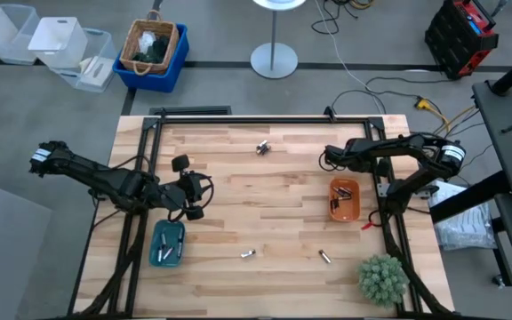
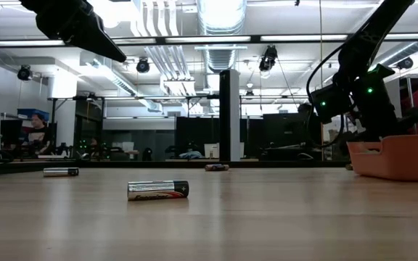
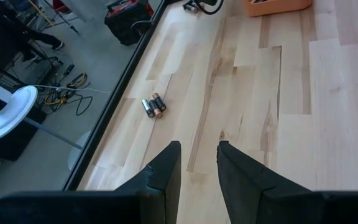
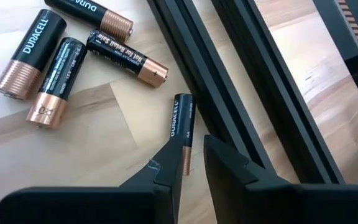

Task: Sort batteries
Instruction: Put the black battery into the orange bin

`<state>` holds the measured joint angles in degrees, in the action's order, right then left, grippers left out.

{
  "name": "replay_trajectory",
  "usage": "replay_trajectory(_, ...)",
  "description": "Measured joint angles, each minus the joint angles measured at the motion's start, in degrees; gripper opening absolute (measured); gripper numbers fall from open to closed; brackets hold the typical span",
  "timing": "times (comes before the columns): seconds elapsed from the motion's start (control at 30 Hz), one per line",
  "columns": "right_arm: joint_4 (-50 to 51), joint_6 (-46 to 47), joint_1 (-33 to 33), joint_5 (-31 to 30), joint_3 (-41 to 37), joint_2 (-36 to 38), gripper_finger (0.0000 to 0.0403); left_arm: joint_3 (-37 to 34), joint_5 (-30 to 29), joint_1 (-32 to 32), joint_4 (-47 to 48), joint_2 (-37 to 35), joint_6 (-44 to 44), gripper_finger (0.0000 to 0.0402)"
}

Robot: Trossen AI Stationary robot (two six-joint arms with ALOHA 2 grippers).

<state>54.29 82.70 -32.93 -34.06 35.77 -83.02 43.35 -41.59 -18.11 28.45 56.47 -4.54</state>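
Right gripper (image 4: 192,163), jaws narrowly parted, straddles a loose battery (image 4: 183,127) lying against the dark frame rail (image 4: 229,93) near the orange tray (image 1: 344,200) (left gripper (image 3: 197,163) empty, slightly open, above the teal tray (image 1: 167,244)); risk: fingertip strikes rail, battery rolls away.

Pale striped wood planking across the tabletop (image 1: 265,204), framed in black. Orange tray (image 1: 344,199) by the right edge, teal tray (image 1: 167,243) near the left-front corner. Black-and-copper batteries (image 4: 48,56), lettered white.
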Motion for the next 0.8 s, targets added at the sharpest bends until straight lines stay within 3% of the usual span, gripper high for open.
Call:
replay_trajectory(0.37, -0.8, 0.1, 0.0, 0.2, -0.4, 0.0, 0.0081, 0.0, 0.0, 0.0, 0.0, 0.0, 0.5, 0.0084)
replay_trajectory(0.6, -0.8, 4.1, 0.0, 2.9, -1.1, 0.0, 0.0070, 0.0, 0.0, 0.0, 0.0, 0.0, 1.1, 0.0084)
replay_trajectory(0.8, -0.8, -1.3, 0.0, 3.0, -1.0, 0.0, 0.0058, 0.0, 0.0, 0.0, 0.0, 0.0, 1.6, 0.0084)
